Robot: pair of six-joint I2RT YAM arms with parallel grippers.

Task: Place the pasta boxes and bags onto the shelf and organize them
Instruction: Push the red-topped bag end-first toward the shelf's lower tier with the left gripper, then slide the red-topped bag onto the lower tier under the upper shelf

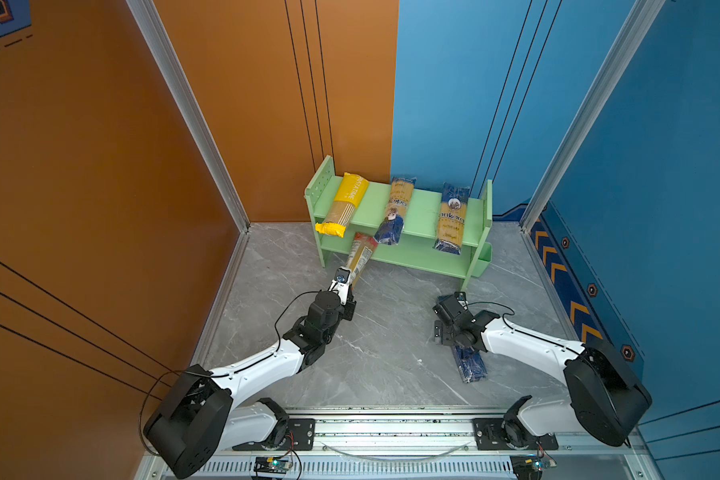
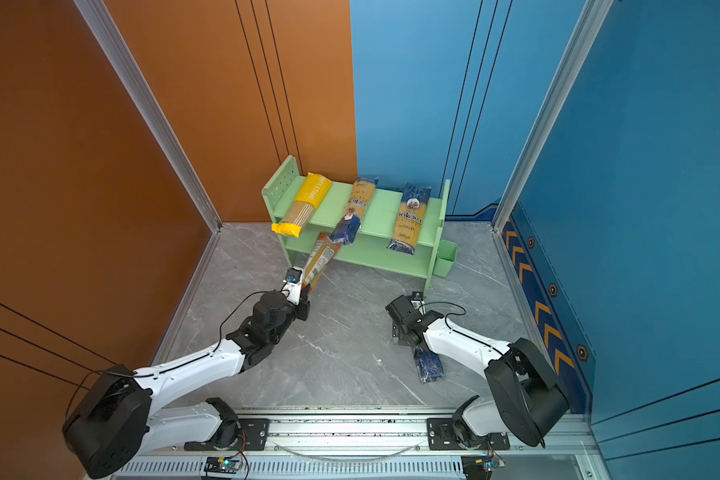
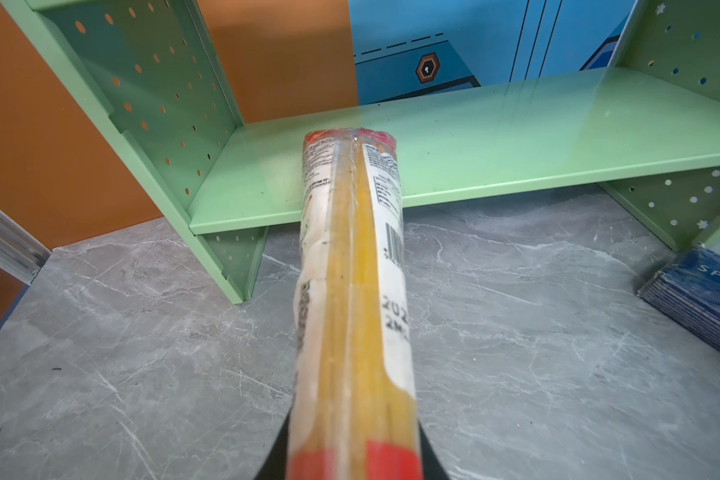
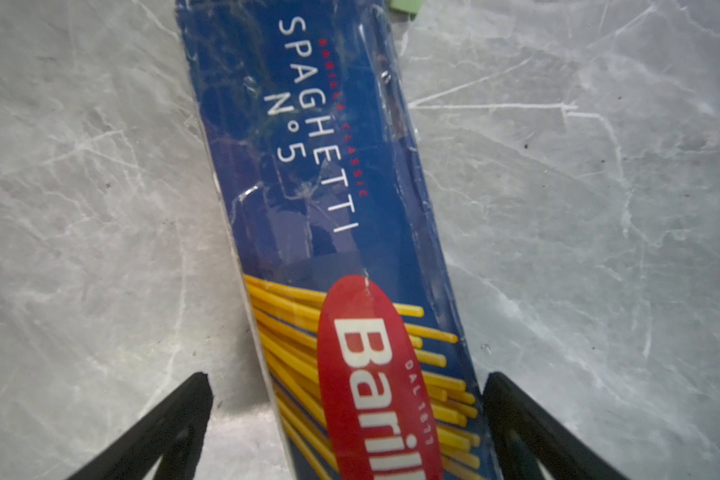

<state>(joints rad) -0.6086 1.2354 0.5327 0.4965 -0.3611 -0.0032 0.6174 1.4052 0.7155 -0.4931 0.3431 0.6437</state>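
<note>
The red-ended clear pack [image 3: 350, 249], white-labelled, juts from the left gripper [image 3: 352, 461] clamped on it, far end over the shelf [image 3: 516, 124]; the right gripper [image 4: 346, 382], jaws apart, straddles the Barilla pack [image 4: 329, 166].

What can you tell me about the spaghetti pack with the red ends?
The red-ended spaghetti pack is a long, narrow bag of clear plastic, with yellow spaghetti showing through, white printed labels, a barcode, and red at both ends. The left gripper is shut on its near end, holding it above the grey table, pointing at the green shelf. Its far end reaches over the lower board; whether it rests there cannot be told.
</note>
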